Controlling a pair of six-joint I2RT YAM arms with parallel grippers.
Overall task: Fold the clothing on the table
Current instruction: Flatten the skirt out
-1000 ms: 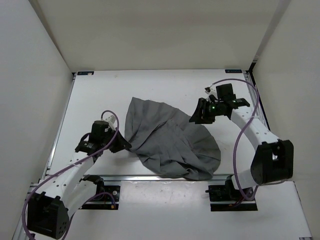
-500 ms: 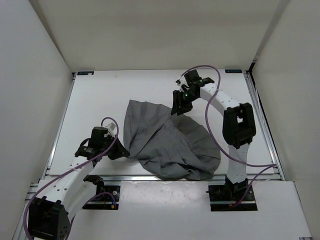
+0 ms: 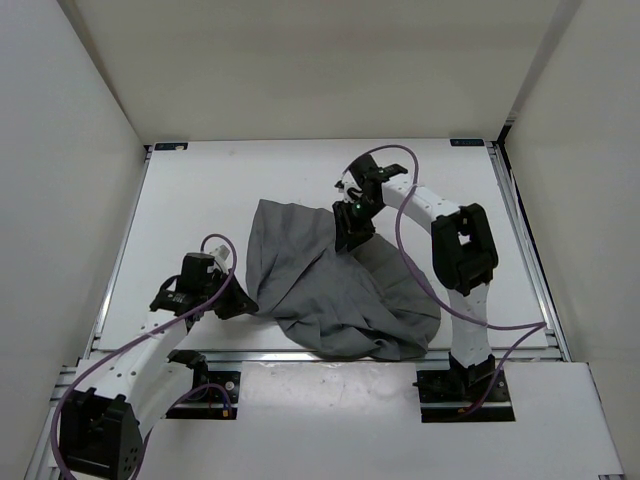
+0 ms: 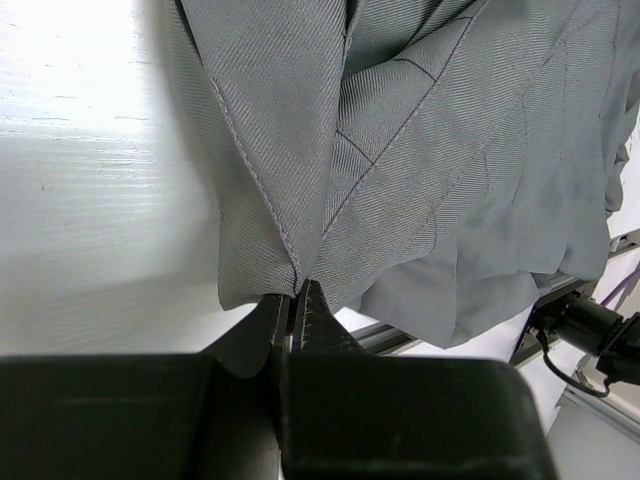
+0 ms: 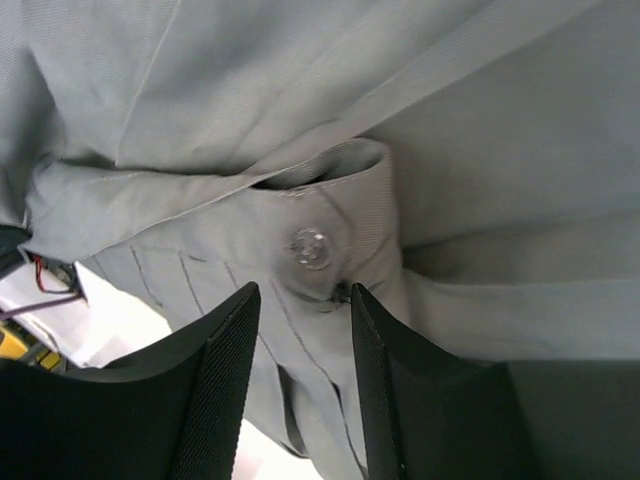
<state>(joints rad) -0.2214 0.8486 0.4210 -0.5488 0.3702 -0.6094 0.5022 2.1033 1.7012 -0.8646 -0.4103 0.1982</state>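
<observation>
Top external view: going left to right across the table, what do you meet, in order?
Left gripper → clothing → bare strip of table. The right gripper sits over the clothing, so it has no clear place in the order.

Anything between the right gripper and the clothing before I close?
Nothing visible. The right gripper is open right at the clothing, with the buttoned tab straight ahead of its jaws and no other object between.

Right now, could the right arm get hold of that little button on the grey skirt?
Probably yes. The right gripper hangs directly over the skirt, and the button lies uncovered just ahead of its open jaws. Nothing sits between them, so a short push forward looks like enough.
</observation>
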